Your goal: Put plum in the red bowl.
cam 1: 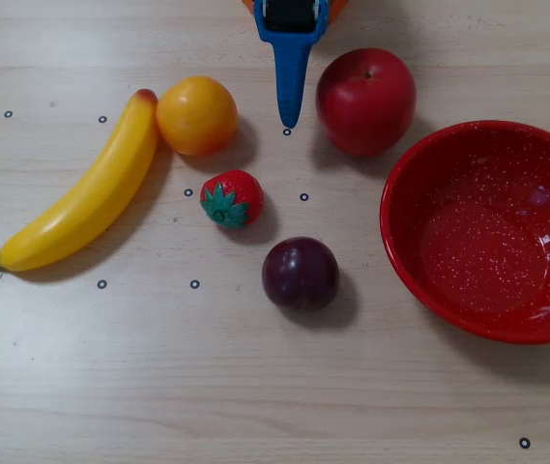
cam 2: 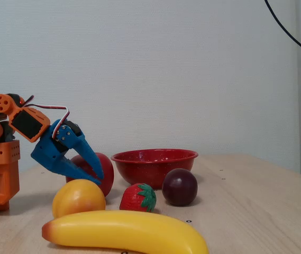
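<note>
A pale wooden surface (cam 1: pixel 255 387) carries several pieces of fruit, seen from overhead. The plum (cam 1: pixel 300 274), dark purple and glossy, sits near the middle of the surface, touching nothing. It is round, so it has no clear long axis and no visible end that points anywhere. The red bowl (cam 1: pixel 419 261), speckled white and upright with its mouth facing up, stands toward the right edge, just beside the plum but apart from it. A strawberry (cam 1: pixel 231 198) lies near the plum, toward the far edge. Beyond it are an orange (cam 1: pixel 196 115) and a red apple (cam 1: pixel 365 101). A banana (cam 1: pixel 81 198) stretches toward the left edge. The blue gripper (cam 1: pixel 288 121) reaches in from the far edge between orange and apple, its fingers drawn together to a narrow point, holding nothing.
</note>
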Tool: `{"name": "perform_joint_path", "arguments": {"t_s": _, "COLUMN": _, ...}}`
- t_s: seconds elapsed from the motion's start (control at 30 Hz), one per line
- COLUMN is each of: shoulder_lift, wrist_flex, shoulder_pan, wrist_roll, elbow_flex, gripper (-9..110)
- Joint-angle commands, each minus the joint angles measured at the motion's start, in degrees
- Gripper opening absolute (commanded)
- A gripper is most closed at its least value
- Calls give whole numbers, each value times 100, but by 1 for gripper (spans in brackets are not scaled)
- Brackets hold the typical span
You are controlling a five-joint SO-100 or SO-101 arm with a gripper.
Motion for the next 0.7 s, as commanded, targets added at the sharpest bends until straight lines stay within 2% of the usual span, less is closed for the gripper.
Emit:
{"name": "perform_joint_path", "arguments": {"t_s": 0.0, "shoulder_lift": -352, "wrist_flex": -141, "shoulder_pan": -79, "wrist_roll": 97, "elbow_flex": -114, "gripper": 0}}
{"name": "perform_joint_path", "arguments": {"t_s": 0.3, "shoulder_lift": -1784, "wrist_flex": 114, "shoulder_pan": 123, "wrist_roll": 642, "elbow_flex": -1477, "gripper": 0}}
{"name": "perform_joint_path", "arguments": {"t_s": 0.67, "shoulder_lift": -3841, "wrist_flex": 1731, "shoulder_pan": -44, "wrist_roll": 1134, "elbow_flex": -4052, "gripper": 0}}
